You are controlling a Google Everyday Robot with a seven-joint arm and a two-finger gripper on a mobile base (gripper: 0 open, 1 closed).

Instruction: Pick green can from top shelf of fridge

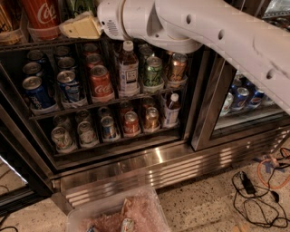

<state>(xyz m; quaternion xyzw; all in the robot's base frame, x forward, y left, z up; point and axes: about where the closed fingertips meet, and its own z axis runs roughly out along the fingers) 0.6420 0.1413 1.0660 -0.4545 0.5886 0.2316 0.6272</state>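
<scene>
White and thick, the robot's arm (213,31) came in from the upper right and cut across the top of the fridge (136,156), covering a good part of the upper rack. At its end the pale yellowish gripper (78,28) pointed left, level with the top shelf (50,42). It hung just in front of the green can (81,6) and hid the can's lower part. Whether the claw was open or closed I could not tell from where I stood, but it had nothing in its hold.

The green can stood at the front of the top shelf, only a dark shiny strip of it showing above the gripper. Just to its left was a tall red Coca-Cola can (41,16) in a clear tray.

On the rack below stood blue cans (38,93), a short red can (100,81), a white-capped bottle (128,68), a small green can (153,72) and a brownish can (176,67). The lowest rack held more short cans (108,128) and another bottle (171,111). Behind the glass door to the right were further blue cans (240,97).

A clear plastic bin (77,215) of crumpled wrapping sat on the speckled floor below the steel grille (149,174), and black cables (253,190) lay tangled at the right.
</scene>
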